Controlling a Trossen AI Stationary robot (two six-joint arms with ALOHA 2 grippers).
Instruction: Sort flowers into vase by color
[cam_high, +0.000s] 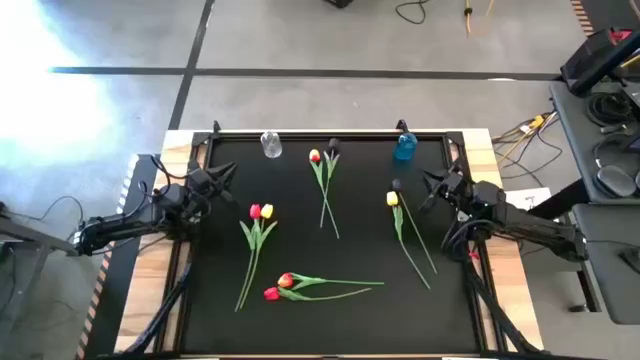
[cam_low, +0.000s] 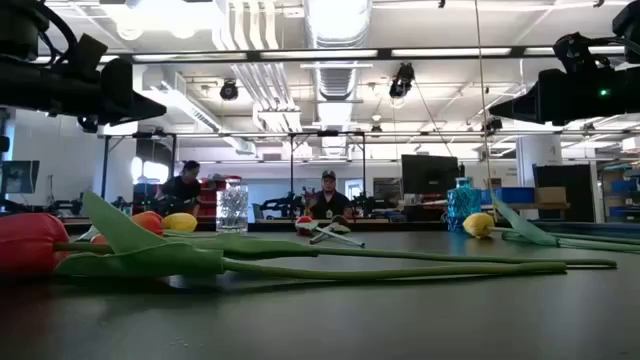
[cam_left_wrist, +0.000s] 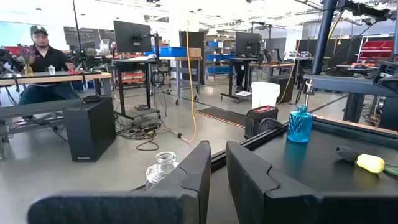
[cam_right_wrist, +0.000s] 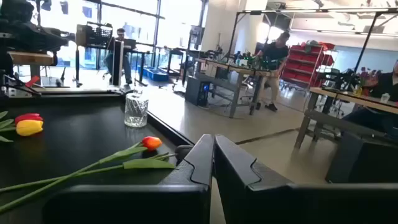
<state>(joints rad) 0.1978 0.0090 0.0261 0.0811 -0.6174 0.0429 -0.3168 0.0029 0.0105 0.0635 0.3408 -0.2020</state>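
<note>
Tulips lie in pairs on the black mat (cam_high: 360, 250). A red and a yellow one (cam_high: 260, 212) lie left of centre, an orange-yellow and a dark one (cam_high: 322, 156) at the far middle. A yellow and a dark one (cam_high: 394, 196) lie at the right, two red-orange ones (cam_high: 280, 287) near the front. A clear vase (cam_high: 271, 145) and a blue vase (cam_high: 404, 148) stand at the far edge. My left gripper (cam_high: 225, 176) (cam_left_wrist: 217, 149) hovers at the mat's left side, open by a narrow gap, holding nothing. My right gripper (cam_high: 428, 185) (cam_right_wrist: 214, 140) hovers at the right side, shut and empty.
A black frame rail (cam_high: 330, 134) runs along the mat's far edge, and wooden table strips (cam_high: 150, 260) flank it. Beyond the table are desks and seated people (cam_left_wrist: 43, 59). Bare mat lies between the flower pairs at the middle (cam_high: 360, 230).
</note>
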